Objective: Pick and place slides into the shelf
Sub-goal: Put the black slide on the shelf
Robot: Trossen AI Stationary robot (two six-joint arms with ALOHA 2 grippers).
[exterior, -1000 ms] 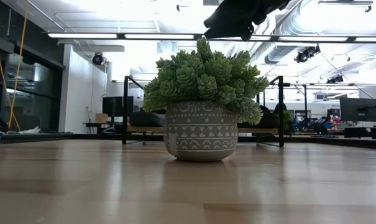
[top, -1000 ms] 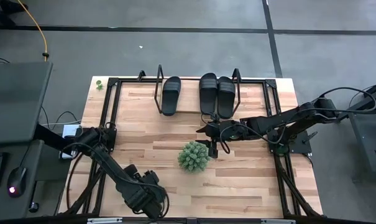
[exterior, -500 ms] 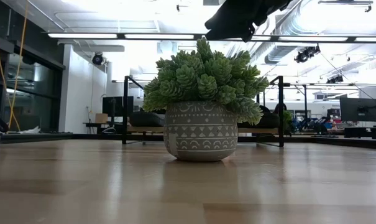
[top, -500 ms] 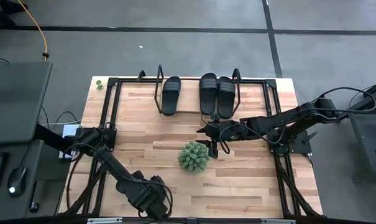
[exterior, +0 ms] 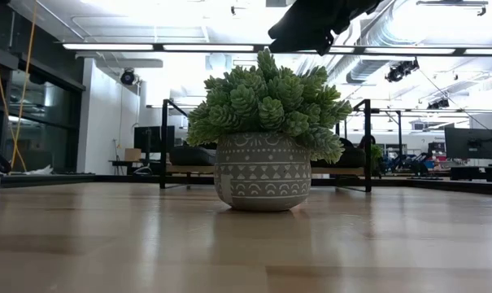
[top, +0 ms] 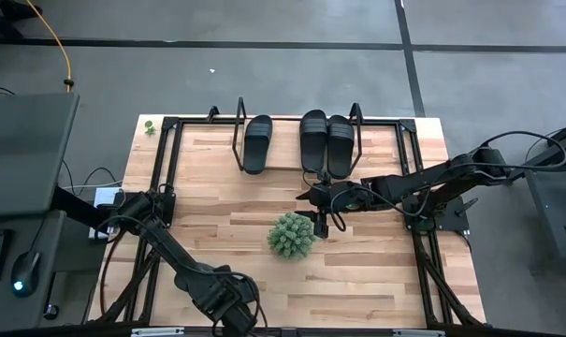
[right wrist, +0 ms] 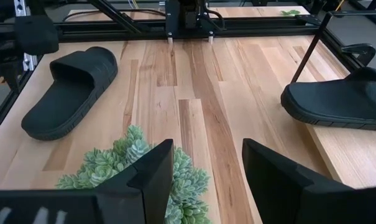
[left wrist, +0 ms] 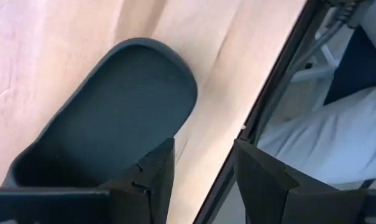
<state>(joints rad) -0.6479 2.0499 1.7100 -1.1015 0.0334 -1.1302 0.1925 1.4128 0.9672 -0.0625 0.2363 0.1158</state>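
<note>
Three black slides [top: 312, 140] lie side by side on the shelf [top: 284, 152] at the table's far edge, one left [top: 257, 143] and a pair right. The fourth slide [left wrist: 113, 118] lies flat on the table near its near edge and also shows in the right wrist view [right wrist: 69, 90]. In the high view my left arm hides it. My left gripper [top: 234, 307] hangs open over one end of that slide. One finger [left wrist: 153, 180] stands over the sole and the other beyond the rim. My right gripper [right wrist: 206, 180] is open above the plant.
A green spiky plant in a patterned pot [top: 291, 235] stands mid-table under my right gripper [top: 320, 223]. It fills the low view [exterior: 262, 171]. A black metal frame [top: 166, 168] runs around the table's edges. The table's near edge [left wrist: 262, 93] is close beside the fourth slide.
My left gripper has moved toward the table's near edge and a little to the right, staying over the fourth slide. The right arm, the plant and the slides on the shelf have kept still.
</note>
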